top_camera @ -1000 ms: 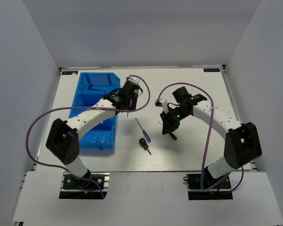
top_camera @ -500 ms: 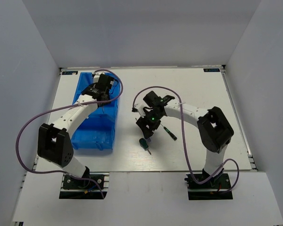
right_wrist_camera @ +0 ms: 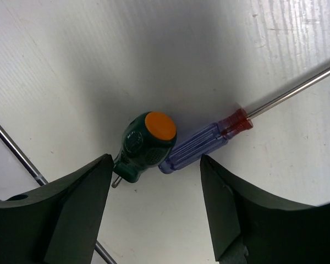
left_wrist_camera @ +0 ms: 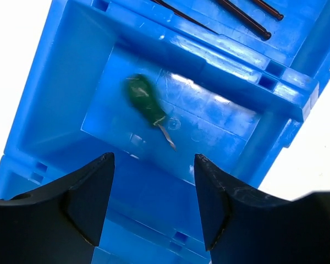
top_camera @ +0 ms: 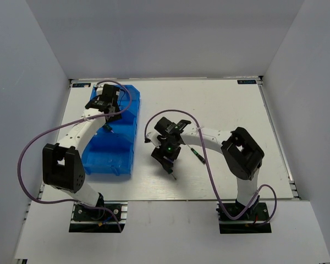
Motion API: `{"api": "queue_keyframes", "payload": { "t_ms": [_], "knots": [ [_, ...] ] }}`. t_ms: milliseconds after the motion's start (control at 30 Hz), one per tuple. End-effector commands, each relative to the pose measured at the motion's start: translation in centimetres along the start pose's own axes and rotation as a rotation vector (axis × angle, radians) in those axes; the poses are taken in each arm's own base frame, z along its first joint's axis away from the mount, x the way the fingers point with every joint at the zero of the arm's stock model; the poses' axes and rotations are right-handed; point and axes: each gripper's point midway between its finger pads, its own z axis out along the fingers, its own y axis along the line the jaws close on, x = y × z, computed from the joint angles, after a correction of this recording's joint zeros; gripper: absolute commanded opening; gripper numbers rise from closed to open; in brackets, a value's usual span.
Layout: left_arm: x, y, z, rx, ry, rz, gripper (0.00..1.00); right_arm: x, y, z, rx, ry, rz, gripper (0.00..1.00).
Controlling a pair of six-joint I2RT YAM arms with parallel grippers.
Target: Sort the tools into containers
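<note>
Below left gripper (left_wrist_camera: 154,165), fingers apart, empty: stubby green screwdriver (left_wrist_camera: 146,102), blurred, in blue bin (left_wrist_camera: 60,82) compartment | between right gripper (right_wrist_camera: 155,165) fingers, spread, gripping nothing: orange-capped green screwdriver (right_wrist_camera: 146,144) touching blue-handled screwdriver (right_wrist_camera: 198,144) on table (right_wrist_camera: 154,55)

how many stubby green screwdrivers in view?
2. One green screwdriver lies in a blue bin compartment; the other green screwdriver on the table, beside the blue-handled screwdriver. More may be hidden.

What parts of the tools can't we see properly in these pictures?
Hex keys: left wrist view, top edge cuts them off.
Green screwdriver in the bin: left wrist view, blurred, tip unclear.
Blue screwdriver: right wrist view, tip past the right edge; top view, right gripper covers it.
</note>
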Motion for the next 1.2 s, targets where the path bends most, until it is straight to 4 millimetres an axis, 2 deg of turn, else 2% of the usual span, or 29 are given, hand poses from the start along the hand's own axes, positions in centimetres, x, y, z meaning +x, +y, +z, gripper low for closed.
{"api": "queue_keyframes", "payload": {
  "t_ms": [0,33,133,200,233,267,300,367,400,467,500,533,567,633,733,767,933,1067,1167],
  "knots": [
    [-1.3,-0.2,-0.8,0.046,-0.027,-0.028,0.7,-0.8,0.4,-0.5,0.029,-0.018,-0.016,0.71],
    [-2.0,-0.1,-1.5,0.055,-0.048,-0.031,0.7,-0.6,0.5,-0.4,0.031,-0.011,-0.011,0.71],
    [-2.4,-0.4,-2.5,0.097,-0.061,-0.034,0.67,-0.2,1.2,0.0,0.034,-0.002,-0.026,0.71],
    [-3.3,-0.7,-4.0,0.161,-0.091,-0.027,0.62,0.4,1.5,0.5,0.041,0.018,-0.03,0.71],
    [-3.1,-1.0,-4.6,0.199,-0.089,-0.006,0.61,0.5,1.5,0.9,0.046,0.022,-0.033,0.71],
    [-3.4,-1.0,-5.9,0.243,-0.119,-0.003,0.61,0.5,1.6,1.1,0.055,0.029,-0.037,0.71],
    [-3.8,-1.6,-6.9,0.296,-0.151,0.012,0.61,0.8,1.4,1.5,0.073,0.046,-0.033,0.71],
    [-3.1,-1.9,-8.3,0.362,-0.178,0.051,0.61,0.4,1.3,1.7,0.093,0.041,-0.037,0.71],
    [-3.4,-1.4,-10.1,0.397,-0.215,0.037,0.61,0.3,0.6,1.6,0.14,0.042,-0.045,0.71],
    [-2.6,-0.7,-10.9,0.408,-0.219,0.036,0.61,-0.3,0.2,1.2,0.182,0.027,-0.073,0.71],
    [-2.6,-0.4,-11.5,0.411,-0.228,0.032,0.61,-0.6,-0.9,0.4,0.261,0.02,-0.082,0.71],
    [-1.6,0.4,-11.4,0.397,-0.207,0.034,0.61,-0.7,-1.2,0.1,0.278,0.017,-0.087,0.71],
    [-1.8,0.8,-12.2,0.405,-0.231,0.025,0.61,-0.9,-1.5,-0.1,0.297,0.005,-0.092,0.69],
    [-0.9,1.1,-12.5,0.414,-0.22,0.015,0.61,-0.7,-1.7,-0.5,0.312,0.009,-0.097,0.68],
    [0.3,1.5,-13.1,0.433,-0.206,0.002,0.61,0.6,-0.7,-0.3,0.279,0.037,-0.087,0.67],
    [0.3,1.5,-13.5,0.446,-0.213,0.0,0.61,1.8,-0.1,0.0,0.267,0.07,-0.086,0.67],
    [0.8,1.8,-14.1,0.457,-0.21,-0.008,0.61,4.5,0.8,0.2,0.243,0.119,-0.07,0.67],
    [0.9,1.9,-14.3,0.466,-0.208,-0.007,0.61,4.2,-0.3,-0.7,0.334,0.093,-0.111,0.73],
    [1.0,1.7,-14.4,0.476,-0.204,-0.005,0.61,2.9,-1.4,-1.2,0.395,0.056,-0.141,0.74]
  ]
}}
